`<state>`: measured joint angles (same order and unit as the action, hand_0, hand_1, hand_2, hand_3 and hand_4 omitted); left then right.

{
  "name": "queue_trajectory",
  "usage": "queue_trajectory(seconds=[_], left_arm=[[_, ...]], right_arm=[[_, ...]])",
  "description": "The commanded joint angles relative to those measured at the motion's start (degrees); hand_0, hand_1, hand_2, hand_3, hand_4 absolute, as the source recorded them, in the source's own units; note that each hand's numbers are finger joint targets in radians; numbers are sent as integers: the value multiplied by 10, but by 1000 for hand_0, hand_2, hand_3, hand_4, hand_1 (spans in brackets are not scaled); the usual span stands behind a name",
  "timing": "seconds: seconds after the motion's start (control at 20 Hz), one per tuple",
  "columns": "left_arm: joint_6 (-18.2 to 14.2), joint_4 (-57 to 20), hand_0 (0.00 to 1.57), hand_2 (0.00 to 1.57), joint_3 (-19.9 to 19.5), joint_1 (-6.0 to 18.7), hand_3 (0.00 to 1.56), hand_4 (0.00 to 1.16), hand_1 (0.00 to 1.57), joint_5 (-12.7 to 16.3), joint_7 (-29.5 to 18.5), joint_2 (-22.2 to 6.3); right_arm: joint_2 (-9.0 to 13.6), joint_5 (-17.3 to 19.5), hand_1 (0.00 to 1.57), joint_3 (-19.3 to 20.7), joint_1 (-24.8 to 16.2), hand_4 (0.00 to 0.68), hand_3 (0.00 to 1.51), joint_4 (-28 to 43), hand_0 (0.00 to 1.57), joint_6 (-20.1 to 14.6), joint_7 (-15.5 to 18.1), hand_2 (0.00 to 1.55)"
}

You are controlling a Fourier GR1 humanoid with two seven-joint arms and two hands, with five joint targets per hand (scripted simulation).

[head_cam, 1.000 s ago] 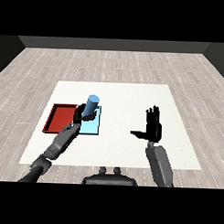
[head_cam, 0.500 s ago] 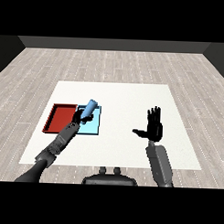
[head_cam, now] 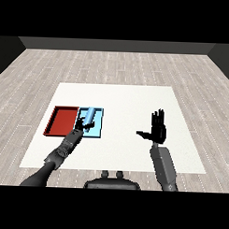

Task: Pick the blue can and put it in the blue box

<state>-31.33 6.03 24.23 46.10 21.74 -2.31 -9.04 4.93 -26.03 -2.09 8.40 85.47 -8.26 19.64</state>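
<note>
Blue can (head_cam: 89,115) now lower — tilted inside blue tray (head_cam: 99,127); left hand (head_cam: 81,127) holds it.

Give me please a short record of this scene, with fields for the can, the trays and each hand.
blue can: tilted over the light blue tray, in the left hand
light blue tray: on the white table, beside the red tray
red tray: left of the blue one
left hand: curled round the can
right hand: open, fingers straight, holding nothing
</note>
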Motion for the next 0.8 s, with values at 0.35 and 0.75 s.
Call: queue_trajectory(seconds=[0.35,0.75], left_arm=[[68,-53,0,0,-15,47,0,0,0,-24,36,-27],[13,43,0,0,-74,30,0,0,0,19,-167,-27]], right_arm=[[-15,7,0,-6,-54,0,0,27,0,21,34,0],[10,19,0,-9,-15,0,0,-7,0,41,13,0]])
